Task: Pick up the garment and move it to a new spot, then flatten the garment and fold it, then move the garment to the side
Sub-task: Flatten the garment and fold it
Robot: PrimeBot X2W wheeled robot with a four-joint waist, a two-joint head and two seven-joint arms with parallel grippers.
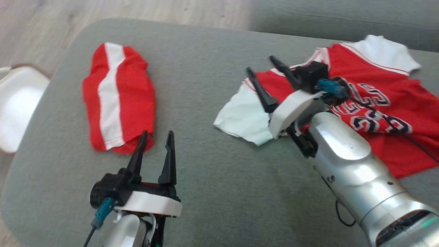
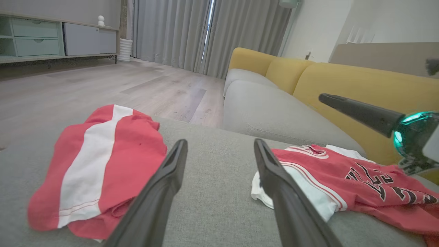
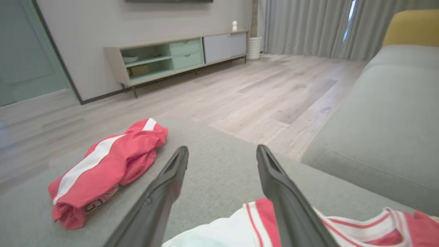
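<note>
- We see the left claw [image 1: 157, 135] low in the head view, its two dark fingers spread apart and holding nothing; bare fabric of the seat shows between them in the left wrist view.
- The right claw [image 1: 260, 64] is likewise released, its fingers wide apart with nothing between them. It reaches in from the lower right on a silver forearm [image 1: 346, 154].
- The task's garment, a red jersey [image 1: 363, 68] with white sleeves and dark lettering outlined in white, lies spread but rumpled on the right part of the grey upholstered seat [image 1: 212, 171].
- The right claw stands over the jersey's near white sleeve [image 1: 243, 116]. We cannot tell whether the fingertips touch the cloth.
- A pair of red shorts [image 1: 116, 99] with a broad white stripe lies folded on the left part of the seat, well apart from the jersey. The left claw's tips sit just beside its near hem.
- Beyond the seat, we note a sofa with a yellow back [image 2: 343, 85], a wooden floor [image 3: 240, 89], grey curtains [image 2: 192, 31] and a low sideboard [image 3: 178, 55].
- A white chair [image 1: 17, 106] stands at the left edge of the head view.
</note>
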